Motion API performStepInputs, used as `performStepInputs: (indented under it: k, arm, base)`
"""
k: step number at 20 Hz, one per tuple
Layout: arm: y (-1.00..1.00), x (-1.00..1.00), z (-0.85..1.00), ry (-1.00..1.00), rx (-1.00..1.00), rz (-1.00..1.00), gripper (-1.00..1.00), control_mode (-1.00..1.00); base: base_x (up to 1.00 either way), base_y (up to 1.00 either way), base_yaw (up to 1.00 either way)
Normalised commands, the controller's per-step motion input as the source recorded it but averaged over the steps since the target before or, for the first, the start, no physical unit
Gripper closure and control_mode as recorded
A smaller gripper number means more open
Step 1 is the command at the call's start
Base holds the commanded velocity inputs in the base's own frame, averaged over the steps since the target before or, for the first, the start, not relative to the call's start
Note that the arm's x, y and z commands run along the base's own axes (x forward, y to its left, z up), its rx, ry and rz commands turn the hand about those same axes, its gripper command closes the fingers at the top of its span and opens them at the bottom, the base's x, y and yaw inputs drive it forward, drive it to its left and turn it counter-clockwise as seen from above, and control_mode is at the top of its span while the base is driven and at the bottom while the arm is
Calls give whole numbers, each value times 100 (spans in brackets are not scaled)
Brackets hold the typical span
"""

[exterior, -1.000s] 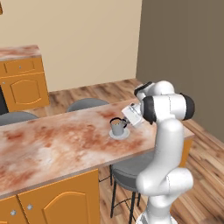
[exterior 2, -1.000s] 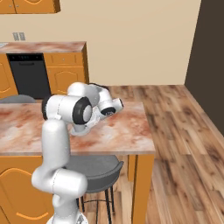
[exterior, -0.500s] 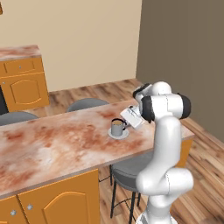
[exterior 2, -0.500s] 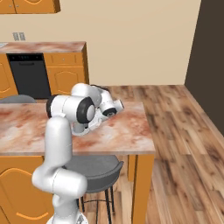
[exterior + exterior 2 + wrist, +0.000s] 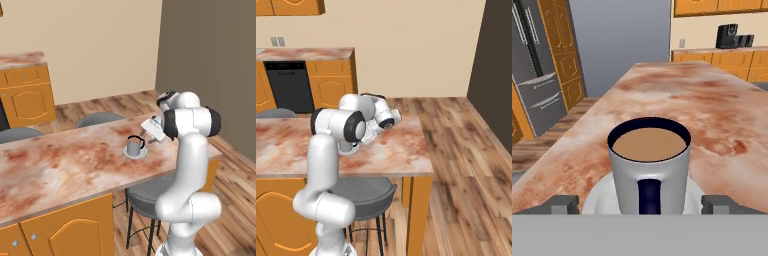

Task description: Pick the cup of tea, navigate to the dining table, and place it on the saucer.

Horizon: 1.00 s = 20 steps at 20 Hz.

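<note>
Grey cup of tea (image 5: 134, 145) stands upright on the light-grey saucer (image 5: 136, 153), long axis vertical, near the right end of the reddish marble counter (image 5: 60, 167). In the hand view the cup (image 5: 649, 167) is centred on the saucer (image 5: 597, 197), its dark handle facing straight back at the camera; brown tea fills it nearly to the dark rim.

White arm rises from the floor at the counter's near right, elbow bent, forearm reaching w/ the hand (image 5: 154, 129) held about level just right of the cup. Hand is released: fingertips (image 5: 562, 204) stand wide apart, one on each side of the cup, w/ a gap on both sides, not touching it.

Grey round stools (image 5: 97, 119) sit on the far side of the counter; another stool (image 5: 363, 192) is tucked under the near edge by the arm.
</note>
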Motion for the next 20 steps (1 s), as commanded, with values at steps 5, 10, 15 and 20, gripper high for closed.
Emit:
performStepInputs:
  k: [5,10,15,20]
  arm:
    - [-34,-36,58,0,2,0,-100,-100]
    - [6,-86,44,0,0,-17,-100,-100]
    - [0,-96,43,2,0,-37,-100,-100]
    - [0,-91,62,9,-7,-34,-100,-100]
  base:
    - [0,0,0]
    - [0,0,0]
    - [0,0,0]
    - [0,0,0]
